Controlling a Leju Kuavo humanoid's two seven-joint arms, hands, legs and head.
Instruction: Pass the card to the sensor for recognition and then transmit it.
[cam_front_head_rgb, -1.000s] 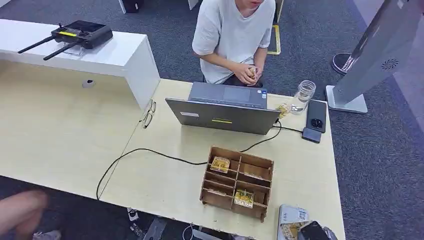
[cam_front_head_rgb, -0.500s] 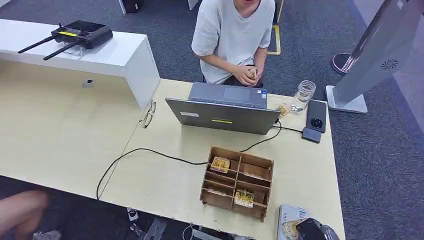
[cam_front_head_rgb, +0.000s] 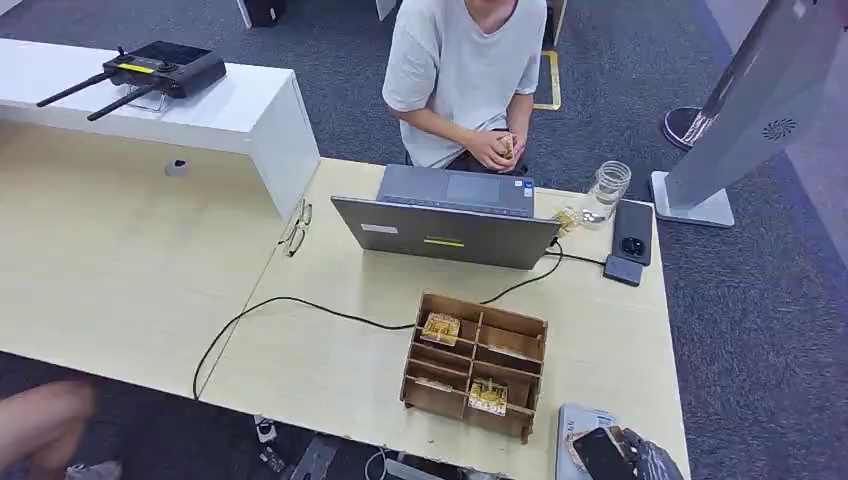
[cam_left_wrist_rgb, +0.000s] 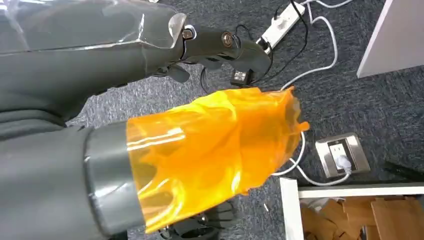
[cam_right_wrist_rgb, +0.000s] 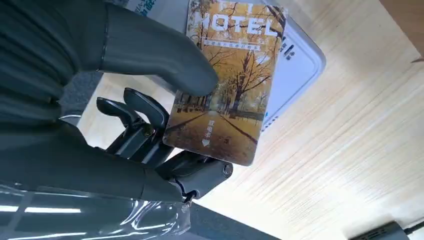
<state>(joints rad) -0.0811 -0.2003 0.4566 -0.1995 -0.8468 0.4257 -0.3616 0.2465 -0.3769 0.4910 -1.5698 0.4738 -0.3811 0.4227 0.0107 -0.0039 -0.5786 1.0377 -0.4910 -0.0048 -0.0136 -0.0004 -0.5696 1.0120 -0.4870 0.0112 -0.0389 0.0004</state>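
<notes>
Now, entry for the right hand (cam_right_wrist_rgb: 145, 115): thumb and fingers pinch the card (cam_right_wrist_rgb: 225, 80), a hotel key card printed with autumn trees. Against the head views of a second and half a second ago, hand and card sit further over the white sensor (cam_right_wrist_rgb: 295, 60), which lies at the table (cam_front_head_rgb: 330, 370) edge just right of the wooden organizer (cam_front_head_rgb: 475, 362); more of the sensor's face is now covered. Judged: recognition step in hand or about to complete; transmitting not yet done.

Left hand (cam_left_wrist_rgb: 220, 150): hangs above the carpeted floor, wrapped in orange film; whether its fingers are spread or curled cannot be told.

Containers:
- Wooden organizer, divided compartments. One card (cam_front_head_rgb: 440, 328) in the far-left compartment, one card (cam_front_head_rgb: 488, 396) in a near compartment; other contents unclear.
- Glass jar (cam_front_head_rgb: 607, 192), beyond the organizer, beside the laptop (cam_front_head_rgb: 446, 226); appears nearly empty.

Person (cam_front_head_rgb: 465, 75): seated behind the laptop, hands clasped.
</notes>
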